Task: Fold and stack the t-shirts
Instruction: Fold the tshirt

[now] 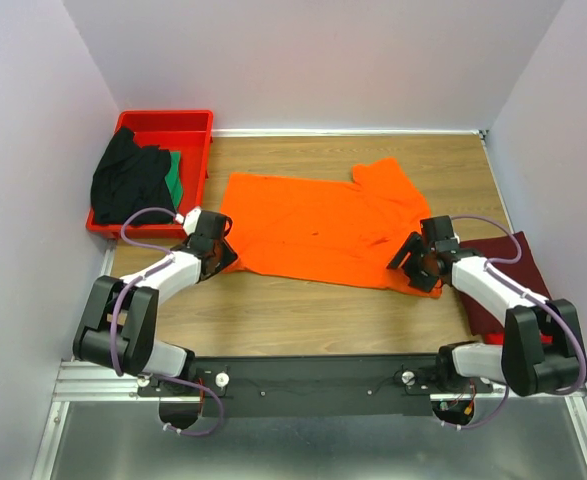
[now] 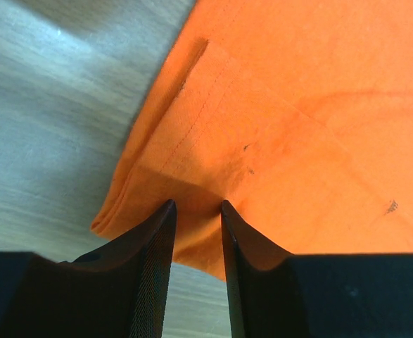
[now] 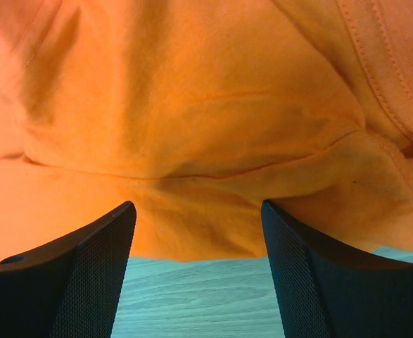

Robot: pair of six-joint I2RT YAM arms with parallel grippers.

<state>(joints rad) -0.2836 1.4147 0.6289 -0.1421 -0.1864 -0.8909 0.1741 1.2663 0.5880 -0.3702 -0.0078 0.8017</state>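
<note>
- Pose, left arm: it reaches forward and inward from its base, with the left gripper (image 1: 216, 250) low at the near-left corner of the bright orange cloth t-shirt (image 1: 323, 225). Its two black fingers (image 2: 153, 246) stand close together and are opening at a raised fold of that corner.
- Pose, right arm: it is bent at the elbow, with the right gripper (image 1: 410, 262) low at the shirt's near-right edge. Its fingers (image 3: 93, 260) are spread wide and released. The orange hem lies just ahead of them and nothing is pinched.
- Position of the orange shirt: it is spread flat across the middle of the table, with one sleeve pointing toward the far wall.
- Partly hidden items: the dark maroon cloth t-shirt (image 1: 503, 270) lies at the right edge of the table, and the right arm covers part of it. The green cloth t-shirt (image 1: 176, 175) shows only as a sliver beneath the crumpled black cloth t-shirt (image 1: 123, 180). Both sit in the rigid red plastic tray (image 1: 173, 122), and the black shirt spills over its near-left rim.
- Limits of the wrist views: they show only orange cloth, the fingertips and a strip of wood.
- Surroundings: the light wood-grain table (image 1: 303, 300) is enclosed by plain pale walls (image 1: 323, 60) on three sides. The arm bases sit on a black bar at the near edge.
</note>
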